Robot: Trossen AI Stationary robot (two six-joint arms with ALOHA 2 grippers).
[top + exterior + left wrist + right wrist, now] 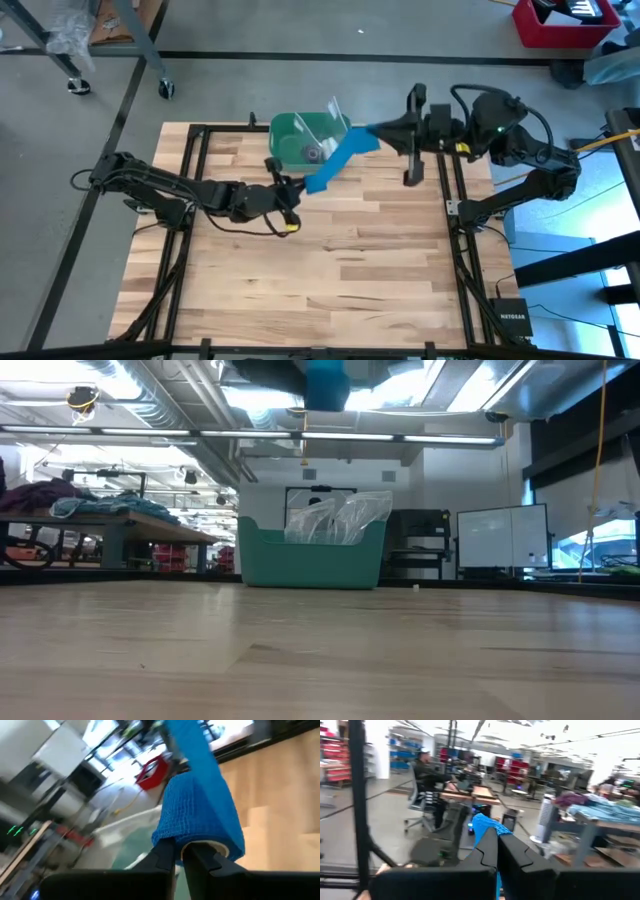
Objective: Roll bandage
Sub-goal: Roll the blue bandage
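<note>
The bright blue bandage stretches as a flat band in the air between my two grippers, beside the green bin. Its lower end is a small roll at my left gripper, which is shut on it above the table's middle. Its upper end is in my shut right gripper, held high at the bin's right side. In the low view only a piece of the band shows at the top. My left gripper pinches the bandage's rolled end between its two fingertips; a pale inner layer shows at the roll's edge. The roll is lifted clear of the table, and the band runs up and away from it. My right gripper pinches the band's free end between its two fingers, which point about level toward the table's left. A crumpled bit of cloth sticks out past the fingertips. The band slopes down from there to the left gripper, well clear of the table.
The green bin stands at the table's far edge with clear plastic bags sticking out of it. The wooden tabletop lies bare toward the near side. A red crate is on the floor beyond the table.
</note>
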